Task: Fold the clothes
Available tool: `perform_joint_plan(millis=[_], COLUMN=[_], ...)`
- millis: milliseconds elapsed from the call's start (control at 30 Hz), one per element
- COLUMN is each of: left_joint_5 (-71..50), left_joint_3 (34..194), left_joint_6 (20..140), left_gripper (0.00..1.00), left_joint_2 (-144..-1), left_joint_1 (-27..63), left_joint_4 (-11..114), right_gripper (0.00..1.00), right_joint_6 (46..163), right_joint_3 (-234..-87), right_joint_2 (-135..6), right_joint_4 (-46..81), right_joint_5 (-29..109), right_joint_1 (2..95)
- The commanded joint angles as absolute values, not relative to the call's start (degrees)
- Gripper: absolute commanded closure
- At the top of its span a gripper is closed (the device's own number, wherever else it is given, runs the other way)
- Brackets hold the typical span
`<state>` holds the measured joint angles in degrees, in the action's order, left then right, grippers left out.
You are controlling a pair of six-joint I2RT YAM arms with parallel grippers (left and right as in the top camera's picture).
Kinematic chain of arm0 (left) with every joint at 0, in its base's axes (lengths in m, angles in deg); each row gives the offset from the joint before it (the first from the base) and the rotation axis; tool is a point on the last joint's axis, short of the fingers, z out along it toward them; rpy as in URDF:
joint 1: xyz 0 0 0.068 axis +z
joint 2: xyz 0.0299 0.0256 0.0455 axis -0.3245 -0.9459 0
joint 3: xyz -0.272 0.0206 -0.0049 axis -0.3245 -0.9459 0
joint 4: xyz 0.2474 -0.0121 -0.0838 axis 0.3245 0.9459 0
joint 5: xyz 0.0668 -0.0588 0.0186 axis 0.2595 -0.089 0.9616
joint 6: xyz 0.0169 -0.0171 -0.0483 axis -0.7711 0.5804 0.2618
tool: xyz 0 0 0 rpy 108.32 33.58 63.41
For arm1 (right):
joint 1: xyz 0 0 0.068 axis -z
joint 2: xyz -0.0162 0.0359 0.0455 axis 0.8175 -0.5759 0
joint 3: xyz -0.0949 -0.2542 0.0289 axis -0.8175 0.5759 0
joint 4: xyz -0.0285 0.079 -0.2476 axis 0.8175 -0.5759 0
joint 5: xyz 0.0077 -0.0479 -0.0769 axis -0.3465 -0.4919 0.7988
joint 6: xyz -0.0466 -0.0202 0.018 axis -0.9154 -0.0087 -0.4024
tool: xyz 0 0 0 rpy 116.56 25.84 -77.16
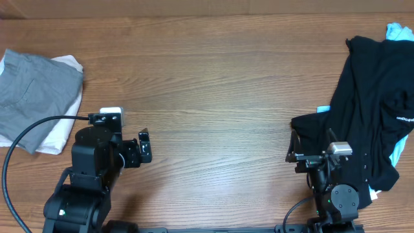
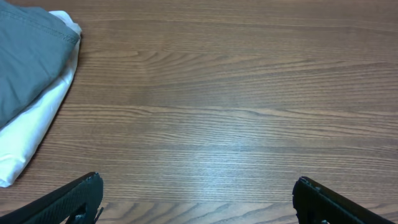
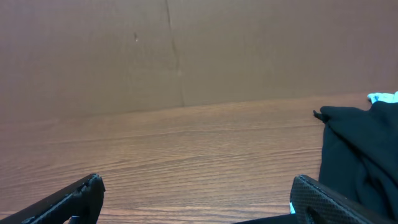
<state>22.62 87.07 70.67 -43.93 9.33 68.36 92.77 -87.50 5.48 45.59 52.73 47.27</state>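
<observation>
Black garment (image 1: 372, 97), unfolded, is heaped lengthwise along the table's right edge, just right of the nearer right gripper (image 3: 196, 186), which is spread wide and empty.

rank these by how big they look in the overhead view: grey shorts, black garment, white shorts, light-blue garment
1. black garment, clearly the largest
2. grey shorts
3. white shorts, only the edge showing from under the grey pair
4. light-blue garment, only scraps around the black one

The last two are mostly covered, so their true sizes cannot be told.
</observation>
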Motion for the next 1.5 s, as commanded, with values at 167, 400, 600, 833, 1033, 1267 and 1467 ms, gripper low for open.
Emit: perform_joint_plan(millis=[167,400,600,833,1033,1267,1467], left_joint_5=[23.36,23.36,24.43,23.75,18.48,18.29,16.69], left_joint_3=[86.83,86.83,84.84,65.11,48.32,34.51,34.53], left_joint_6=[70.21,70.19,68.66,69.12,69.12,66.58,62.34], left_gripper=[0.00,0.00,0.00,0.00,0.00,0.00,0.00], left_joint_2=[-43.80,-43.63,-37.53,-19.32,-5.22,-1.25,-1.25], left_joint_1=[9.70,9.64,11.06,11.12,13.97,15.28,15.17], left_joint_4=[68.23,68.25,71.69,61.65,46.66,20.08,21.74], right_gripper=[0.00,0.00,0.00,0.00,0.00,0.00,0.00], right_joint_6=[92.35,92.35,92.35,92.35,92.35,92.35,92.35], right_joint_3=[-86.91,-86.91,-86.91,-86.91,-86.91,-86.91,-86.91], right_joint_2=[6.12,6.12,6.12,6.12,6.12,6.12,6.12], right_joint_4=[45.91,45.91,45.91,45.91,45.91,45.91,45.91], right_joint_5=[52.42,52.42,52.42,52.42,52.42,52.42,52.42], right_joint_1=[47.53,47.51,47.53,47.53,47.53,47.53,47.53])
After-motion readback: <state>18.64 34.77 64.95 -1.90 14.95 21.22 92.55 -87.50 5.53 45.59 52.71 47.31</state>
